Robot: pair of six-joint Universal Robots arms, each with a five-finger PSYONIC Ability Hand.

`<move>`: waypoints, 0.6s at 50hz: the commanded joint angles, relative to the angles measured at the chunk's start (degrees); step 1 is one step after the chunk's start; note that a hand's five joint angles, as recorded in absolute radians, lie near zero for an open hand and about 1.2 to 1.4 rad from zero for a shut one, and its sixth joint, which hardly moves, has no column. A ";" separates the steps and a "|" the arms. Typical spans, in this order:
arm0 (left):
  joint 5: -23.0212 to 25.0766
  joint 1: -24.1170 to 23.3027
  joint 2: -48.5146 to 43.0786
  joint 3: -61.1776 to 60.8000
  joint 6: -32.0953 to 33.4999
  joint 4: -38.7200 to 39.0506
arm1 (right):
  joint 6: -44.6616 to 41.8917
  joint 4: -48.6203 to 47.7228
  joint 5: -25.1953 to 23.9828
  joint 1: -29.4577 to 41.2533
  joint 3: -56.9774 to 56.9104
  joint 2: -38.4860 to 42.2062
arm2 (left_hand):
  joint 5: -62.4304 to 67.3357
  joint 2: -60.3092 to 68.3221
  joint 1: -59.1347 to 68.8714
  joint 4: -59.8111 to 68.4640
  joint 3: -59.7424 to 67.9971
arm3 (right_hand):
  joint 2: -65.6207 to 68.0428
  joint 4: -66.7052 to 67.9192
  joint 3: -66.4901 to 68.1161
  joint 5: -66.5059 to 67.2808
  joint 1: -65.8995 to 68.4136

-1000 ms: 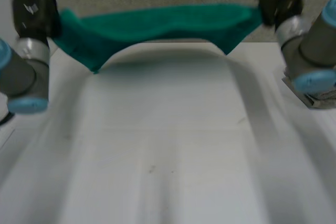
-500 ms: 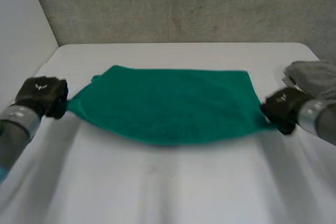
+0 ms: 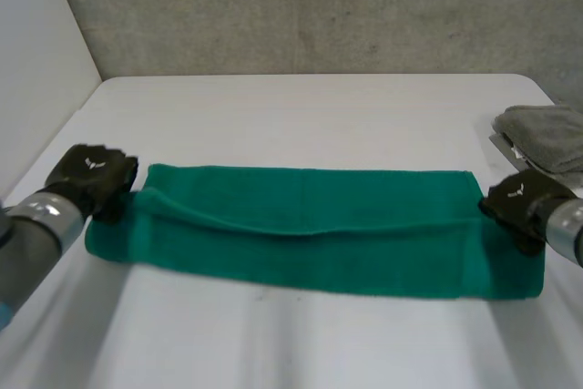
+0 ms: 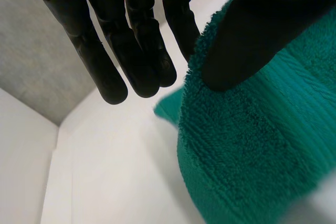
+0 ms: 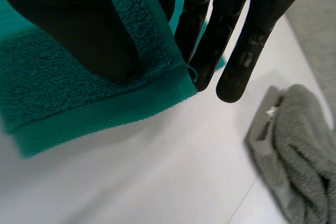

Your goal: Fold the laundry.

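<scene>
At opposite ends of a green terry towel [image 3: 319, 252] — a long folded band — left hand [image 3: 91, 175] and right hand [image 3: 521, 209] pinch.

A white worktop [image 3: 319, 116] runs from the near edge to the far one, smooth and matt, with a few small dark specks on the near half. Behind it stands a rough grey concrete wall [image 3: 319, 6], mottled and pitted, meeting the worktop's far edge in a straight line. A plain white side panel [image 3: 36, 61] rises along the worktop's left side and joins the concrete wall at the far left corner. At the worktop's right edge lies a heap of grey cloth [image 3: 542, 129], soft and rumpled in loose folds, with a small white tag at its near side.
</scene>
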 commanded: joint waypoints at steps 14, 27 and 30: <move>-12.29 -5.26 -27.88 24.58 -3.62 7.47 | 2.37 -15.03 8.37 5.33 -19.66 21.32 | 14.04 11.25 15.50 11.16 11.59 | 12.67 11.80 12.40 12.86 23.35; -12.82 -7.20 -28.86 25.29 -3.36 12.40 | 6.94 -21.98 10.74 6.38 -28.38 23.36 | -44.52 -47.31 -43.06 -47.40 -46.97 | -57.33 -58.20 -57.60 -57.14 -46.65; -12.73 -9.04 -28.42 24.59 -3.53 11.96 | 8.96 -21.72 11.80 6.21 -27.77 20.99 | -55.91 -58.70 -54.45 -58.79 -58.36 | -57.33 -58.20 -57.60 -57.14 -46.65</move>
